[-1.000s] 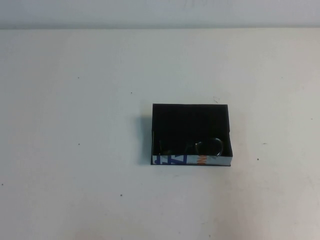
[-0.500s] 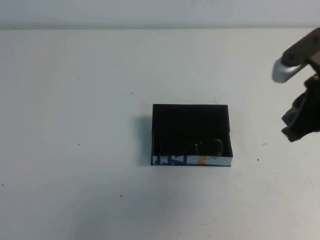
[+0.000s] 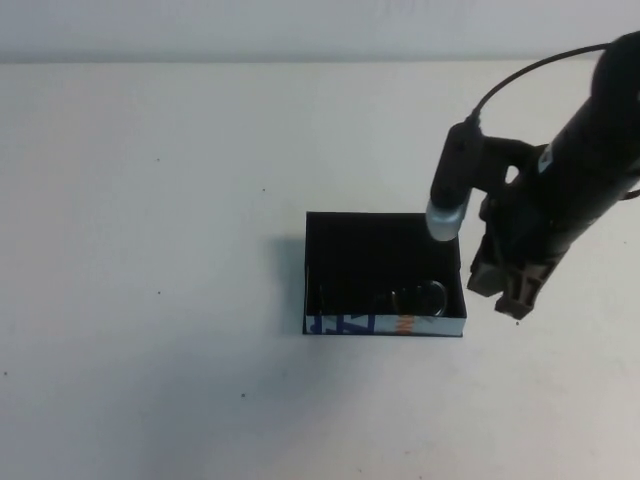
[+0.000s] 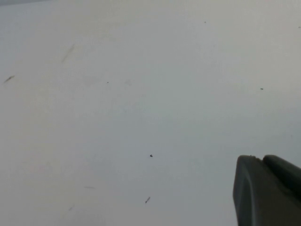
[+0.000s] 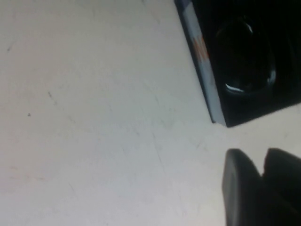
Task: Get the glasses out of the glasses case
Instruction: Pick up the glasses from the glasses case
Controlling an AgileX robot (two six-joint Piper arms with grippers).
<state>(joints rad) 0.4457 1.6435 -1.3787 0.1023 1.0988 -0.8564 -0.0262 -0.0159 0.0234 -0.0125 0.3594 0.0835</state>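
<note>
Change since half a second ago: your right arm has swung in from the 3 o'clock edge of the high view and now hangs beside the case; case and contents have not shifted.

Item 1, glasses case: black shallow box, open, centre of the worktop, white lettered edge facing 6 o'clock. Stiff and light by the look of it; it may slide if you drag against it.

Item 2, glasses: dark frames, lying inside the case along its 6 o'clock wall; one lens shows in the right wrist view. Judged light, rigid in the rims, lenses glossy and easily scratched. Take hold on the thick rim or the bridge, not on the lens face or the folding arms.

Item 3, right gripper: just off the case's 3 o'clock side, above the worktop, holding nothing; whether its fingers are spread or pressed together cannot be told.

Item 4, left gripper: over bare worktop, absent from the high view; finger state cannot be told.
</note>
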